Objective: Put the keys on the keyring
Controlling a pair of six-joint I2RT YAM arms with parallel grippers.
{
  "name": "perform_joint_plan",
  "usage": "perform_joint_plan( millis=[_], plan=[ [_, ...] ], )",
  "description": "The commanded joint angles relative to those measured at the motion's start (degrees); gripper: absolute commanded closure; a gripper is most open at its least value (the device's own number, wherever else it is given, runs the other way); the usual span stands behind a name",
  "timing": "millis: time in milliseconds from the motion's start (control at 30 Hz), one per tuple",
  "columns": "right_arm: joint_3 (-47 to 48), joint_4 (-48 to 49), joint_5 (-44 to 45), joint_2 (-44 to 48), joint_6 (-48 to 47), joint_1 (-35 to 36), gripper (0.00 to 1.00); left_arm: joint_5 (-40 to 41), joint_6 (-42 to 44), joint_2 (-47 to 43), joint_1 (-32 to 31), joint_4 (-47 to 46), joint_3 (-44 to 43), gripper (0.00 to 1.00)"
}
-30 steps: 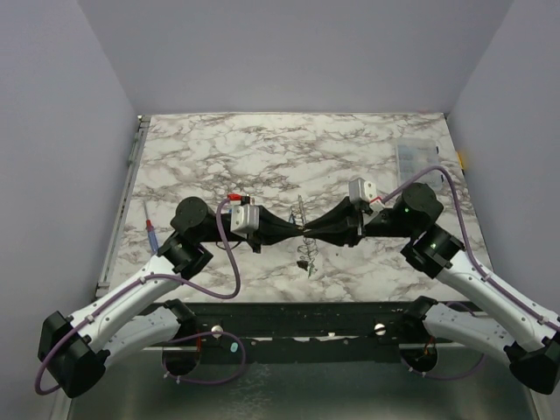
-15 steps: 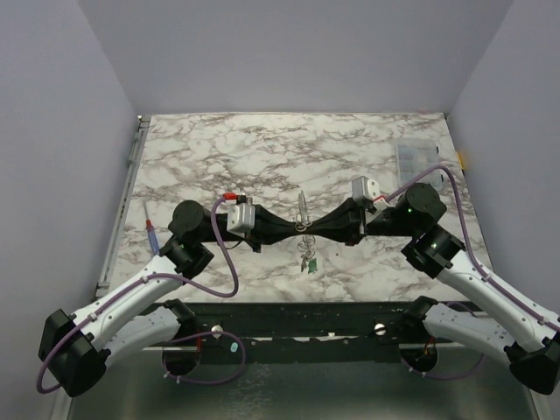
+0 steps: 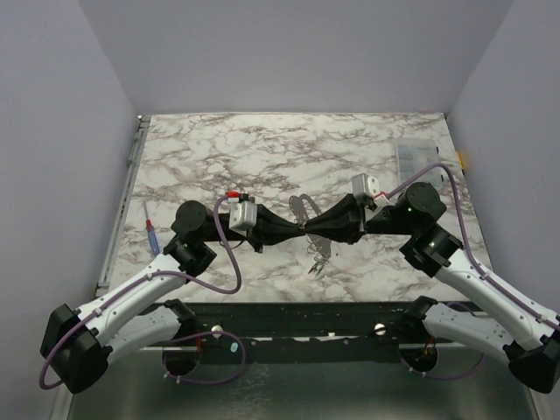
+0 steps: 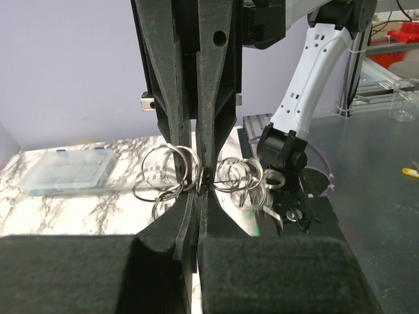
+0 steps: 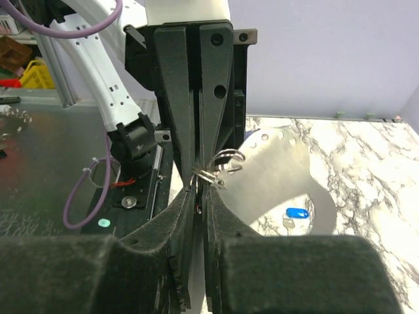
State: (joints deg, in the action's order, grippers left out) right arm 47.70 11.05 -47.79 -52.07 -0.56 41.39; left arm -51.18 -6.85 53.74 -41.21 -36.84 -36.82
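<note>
One clear box [image 3: 416, 157] lies flat, contents indiscernible.

There are two robot arms, the left arm [image 3: 131, 297] and the right arm [image 3: 477, 280]. There are two grippers, the left gripper [image 3: 296, 230] and the right gripper [image 3: 313, 229]. There is one clear plastic box [image 3: 415, 158], one screwdriver [image 3: 151, 231] and one marble table [image 3: 262, 157]. One blue key [image 5: 298, 213] shows. The small wire rings [image 4: 171, 171] overlap too much to count.
</note>
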Motion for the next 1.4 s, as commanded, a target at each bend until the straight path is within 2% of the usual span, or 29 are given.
perform_joint_plan(
  millis=[0, 233, 433, 533, 633, 1000, 1200, 1367],
  plan=[
    [0.0, 2.3, -1.9, -2.7, 0.4, 0.7, 0.84, -1.5, -1.6, 0.8, -1.4, -4.3, 0.5, 1.00],
    [0.1, 1.3, -2.3, -3.6, 1.7, 0.7, 0.85, -0.4, -2.8, 0.1, -1.4, -6.2, 1.1, 1.00],
    [0.0, -1.1, -1.5, -2.6, 1.1, 0.7, 0.71, 2.4, -6.9, -0.5, -1.4, -11.7, 2.5, 1.00],
    [0.0, -2.1, -1.2, -2.0, 1.1, 0.7, 0.68, 3.3, -10.4, -0.1, -1.4, -16.3, 3.5, 1.00],
    [-0.1, -2.8, -1.2, -1.5, 1.1, 0.6, 0.68, 4.6, -12.9, -0.1, -1.4, -19.7, 4.5, 1.00],
    [-0.9, -3.5, -0.8, -0.5, 1.4, 0.7, 0.70, 9.9, -16.1, -1.7, -1.4, -22.8, 6.0, 1.00],
    [-1.0, -3.0, -1.4, -1.6, 2.0, 0.7, 0.61, 13.7, -20.0, -2.1, -1.4, -27.1, 7.8, 1.00],
    [1.6, -3.1, -3.3, -4.0, 2.9, 0.6, 0.51, 12.7, -22.5, -1.9, -1.4, -31.6, 10.0, 1.00]
  ],
)
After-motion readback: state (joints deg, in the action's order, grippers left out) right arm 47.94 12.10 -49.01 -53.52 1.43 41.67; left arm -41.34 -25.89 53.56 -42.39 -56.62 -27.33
